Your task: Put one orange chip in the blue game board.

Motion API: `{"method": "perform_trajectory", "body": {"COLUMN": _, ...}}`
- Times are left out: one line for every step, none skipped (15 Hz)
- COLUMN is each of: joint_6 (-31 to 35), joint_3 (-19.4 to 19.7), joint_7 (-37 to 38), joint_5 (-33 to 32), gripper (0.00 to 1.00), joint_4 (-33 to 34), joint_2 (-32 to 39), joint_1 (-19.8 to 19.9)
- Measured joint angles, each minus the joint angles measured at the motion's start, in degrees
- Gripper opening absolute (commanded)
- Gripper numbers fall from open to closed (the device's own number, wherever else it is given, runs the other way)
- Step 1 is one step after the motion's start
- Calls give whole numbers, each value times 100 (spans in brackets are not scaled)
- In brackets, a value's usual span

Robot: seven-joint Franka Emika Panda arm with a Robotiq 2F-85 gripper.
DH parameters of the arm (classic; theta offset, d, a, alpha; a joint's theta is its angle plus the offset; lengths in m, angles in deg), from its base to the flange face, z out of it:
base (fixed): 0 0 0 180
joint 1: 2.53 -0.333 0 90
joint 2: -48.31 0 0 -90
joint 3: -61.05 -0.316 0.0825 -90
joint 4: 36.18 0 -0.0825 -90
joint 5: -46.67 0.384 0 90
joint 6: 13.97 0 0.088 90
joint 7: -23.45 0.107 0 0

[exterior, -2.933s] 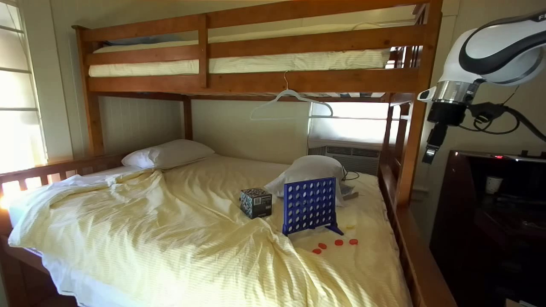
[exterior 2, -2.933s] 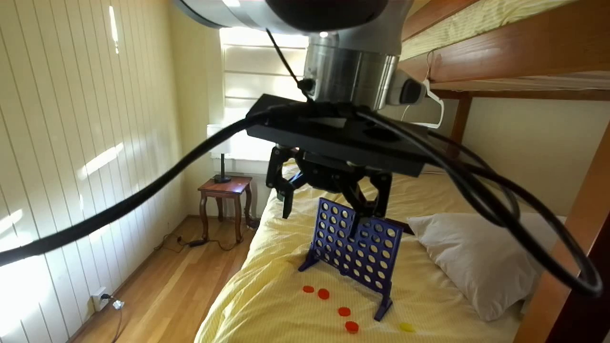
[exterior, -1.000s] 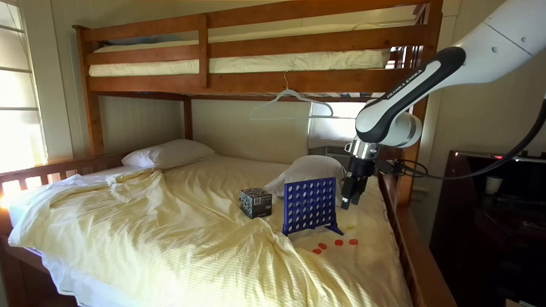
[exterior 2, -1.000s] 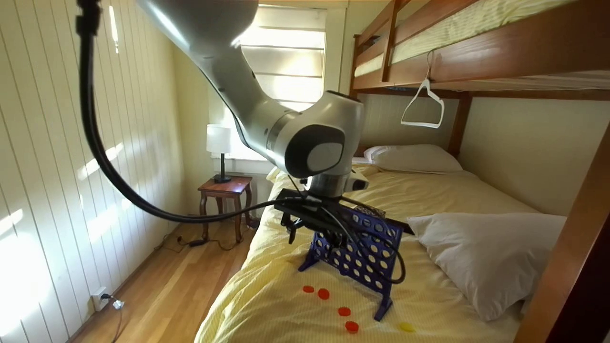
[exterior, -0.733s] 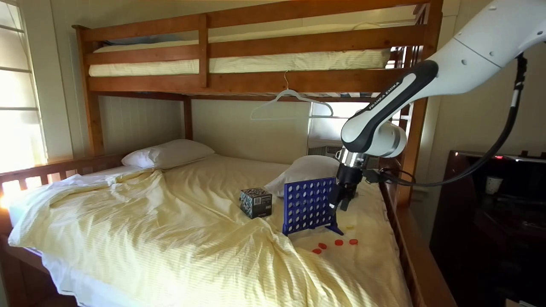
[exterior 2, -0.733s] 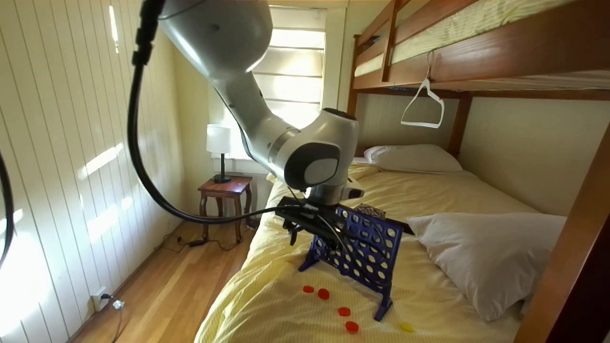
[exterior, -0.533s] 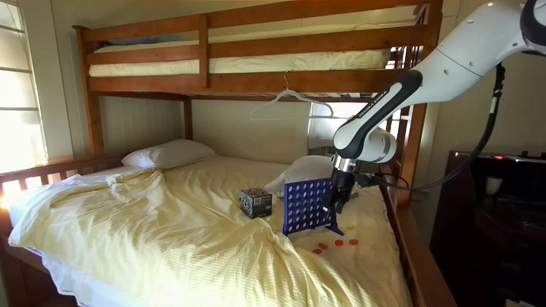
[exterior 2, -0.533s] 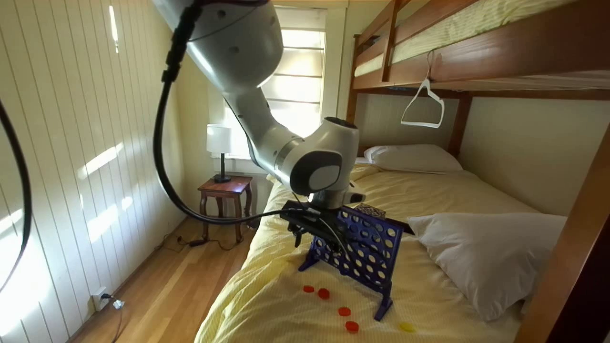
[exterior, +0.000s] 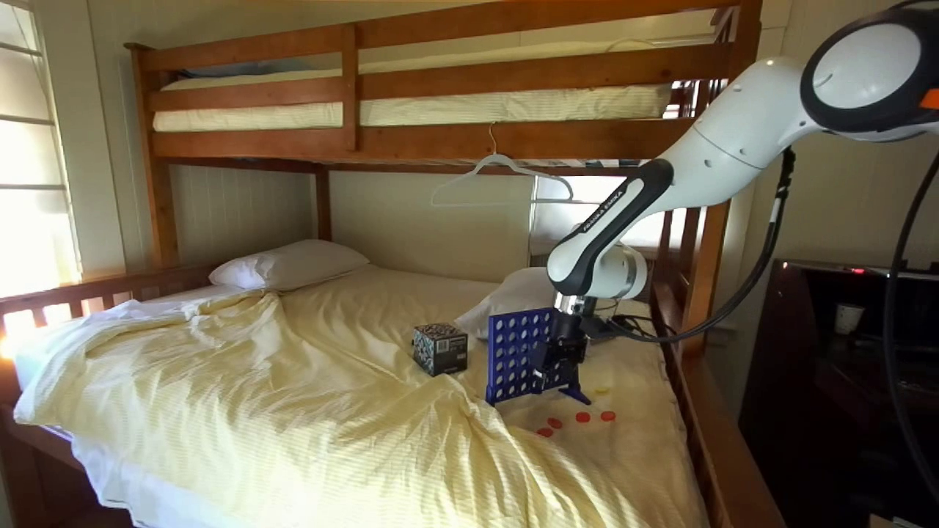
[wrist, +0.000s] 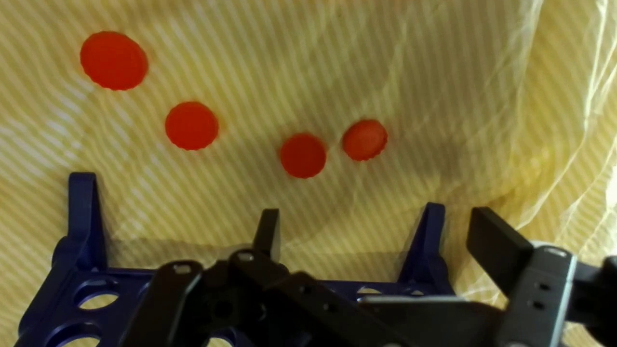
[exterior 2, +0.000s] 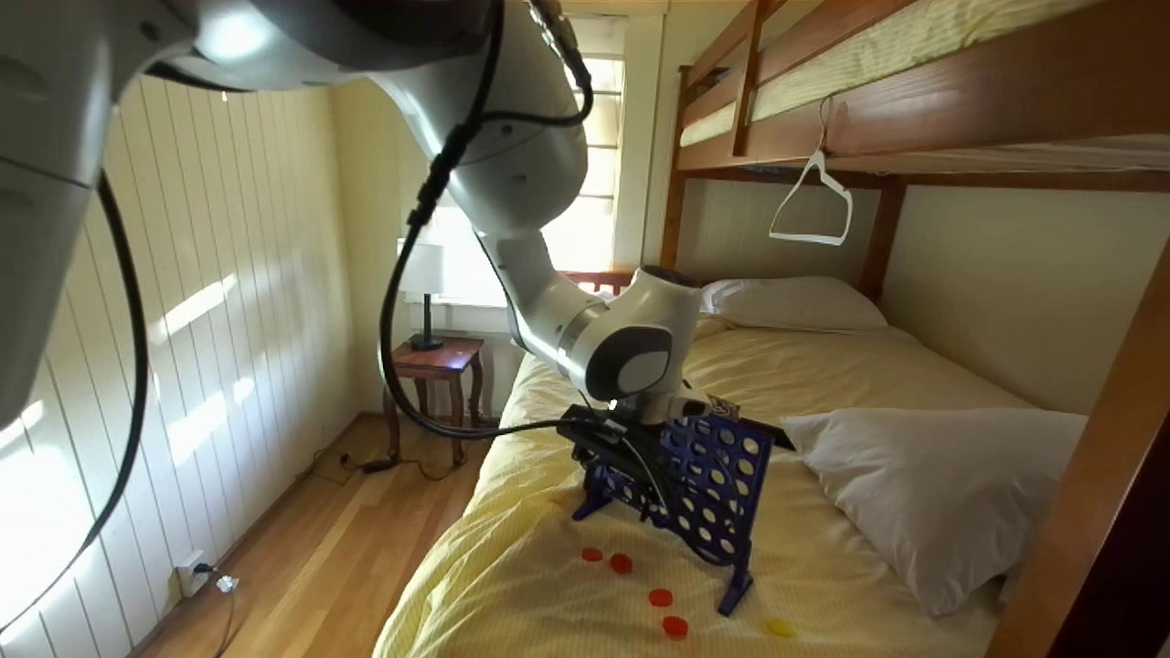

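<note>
Two fingers [wrist: 499, 246] of the pincer [wrist: 381, 235] stand wide apart in the wrist view, nothing gripped. In both exterior views the pincer hides part of the blue game board [exterior: 516, 356], which stands upright on the bed cover [exterior: 279, 411]; whether they touch, we cannot tell. Four orange chips [wrist: 303, 155] lie near the board's base, none touching another; we see none in the holes on show. We judge this the approach to a chip.

Possible failures, our estimate: a finger or the looped cable [exterior 2: 512, 428] catches the board and tips it, a soft cover being poor footing. Thin chips may sink as we press, so we pinch the cover instead. The closest two could get taken together. A flat grip would leave the chip wrongly turned for insertion.

Surface: striped yellow, smoother under the chips, rumpled toward the middle. Also nearby: yellow chip [exterior 2: 781, 628], patterned box [exterior: 440, 349]. Beyond: bunk rail [exterior: 418, 141], hanger [exterior 2: 806, 238], lamp [exterior 2: 422, 270], wooden floor [exterior 2: 311, 548].
</note>
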Motion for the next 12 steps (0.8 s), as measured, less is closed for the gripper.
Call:
{"method": "perform_trajectory", "body": {"joint_6": 0, "joint_3": -7, "joint_7": 61, "joint_5": -45, "gripper": 100, "joint_4": 103, "joint_2": 145, "joint_1": 13}}
{"method": "perform_trajectory", "body": {"joint_6": 0, "joint_3": -15, "joint_7": 119, "joint_5": -77, "gripper": 100, "joint_4": 207, "joint_2": 287, "joint_1": 27}}
{"method": "perform_trajectory", "body": {"joint_6": 3, "joint_3": -38, "joint_7": 128, "joint_5": -82, "gripper": 100, "joint_4": 252, "joint_2": 372, "joint_1": 51}}
{"method": "perform_trajectory", "body": {"joint_6": 3, "joint_3": -68, "joint_7": 128, "joint_5": -82, "gripper": 100, "joint_4": 252, "joint_2": 388, "joint_1": 77}}
{"method": "perform_trajectory", "body": {"joint_6": 3, "joint_3": -86, "joint_7": 128, "joint_5": -82, "gripper": 100, "joint_4": 252, "joint_2": 382, "joint_1": 94}}
{"method": "perform_trajectory", "body": {"joint_6": 3, "joint_3": -100, "joint_7": 128, "joint_5": -82, "gripper": 100, "joint_4": 252, "joint_2": 370, "joint_1": 108}}
{"method": "perform_trajectory", "body": {"joint_6": 3, "joint_3": -110, "joint_7": 128, "joint_5": -82, "gripper": 100, "joint_4": 253, "joint_2": 363, "joint_1": 118}}
{"method": "perform_trajectory", "body": {"joint_6": 3, "joint_3": -115, "joint_7": 128, "joint_5": -82, "gripper": 100, "joint_4": 253, "joint_2": 362, "joint_1": 122}}
{"method": "perform_trajectory", "body": {"joint_6": 3, "joint_3": -120, "joint_7": 163, "joint_5": -82, "gripper": 100, "joint_4": 250, "joint_2": 366, "joint_1": 127}}
{"method": "perform_trajectory", "body": {"joint_6": 16, "joint_3": -121, "joint_7": 258, "joint_5": -83, "gripper": 100, "joint_4": 249, "joint_2": 383, "joint_1": 128}}
{"method": "perform_trajectory", "body": {"joint_6": 50, "joint_3": -122, "joint_7": 382, "joint_5": -85, "gripper": 100, "joint_4": 251, "joint_2": 418, "joint_1": 127}}
{"method": "perform_trajectory", "body": {"joint_6": 104, "joint_3": -124, "joint_7": 517, "joint_5": -85, "gripper": 100, "joint_4": 253, "joint_2": 470, "joint_1": 122}}
